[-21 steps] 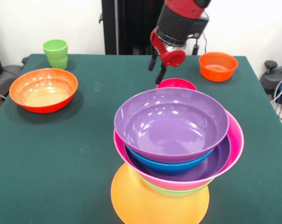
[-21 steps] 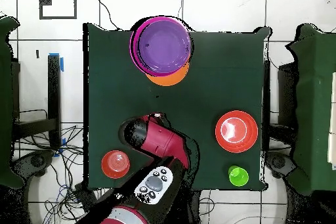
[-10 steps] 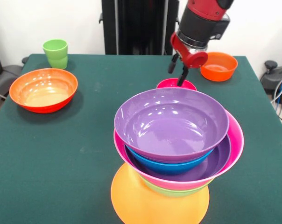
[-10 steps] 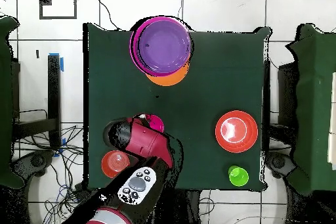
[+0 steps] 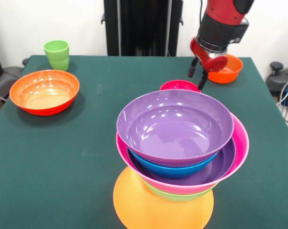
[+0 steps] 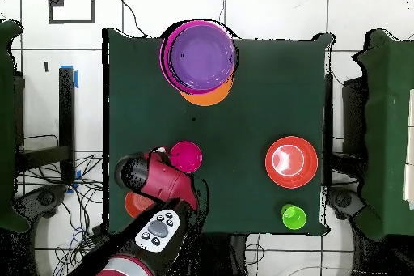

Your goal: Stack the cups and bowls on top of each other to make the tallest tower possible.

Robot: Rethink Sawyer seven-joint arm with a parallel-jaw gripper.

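In the front view, the gripper [image 5: 199,74] is seen hanging above the green table [image 5: 63,143] at the far right, its two dark fingers spread a little apart with nothing between them. The small red-orange bowl [image 5: 226,67] lies just behind and to the right of it, partly covered by the red wrist. The small magenta bowl [image 5: 180,86] sits on the table just below and to the left of the fingertips, apart from them. The tower [image 5: 176,157] is placed at the near edge: an upturned orange bowl [image 5: 149,207] forms the base, and a green rim, a pink bowl [image 5: 239,148], a purple bowl, a blue bowl [image 5: 172,170] and a top purple bowl [image 5: 175,125] are nested upright on it. At the far left the large red-orange bowl [image 5: 45,91] is set, with the light-green cup [image 5: 57,54] behind it, both well apart from the gripper.

In the overhead view, the fingers are hidden under the red arm [image 6: 158,180], so the opening cannot be judged there. The small red-orange bowl [image 6: 134,205] is largely covered by the arm, while the magenta bowl [image 6: 187,156] is shown whole just beside it. The tower's layers are collapsed into a purple disc [image 6: 202,53] with pink and orange rims. The large red-orange bowl [image 6: 289,160] and the cup [image 6: 293,217] are seen on the right.
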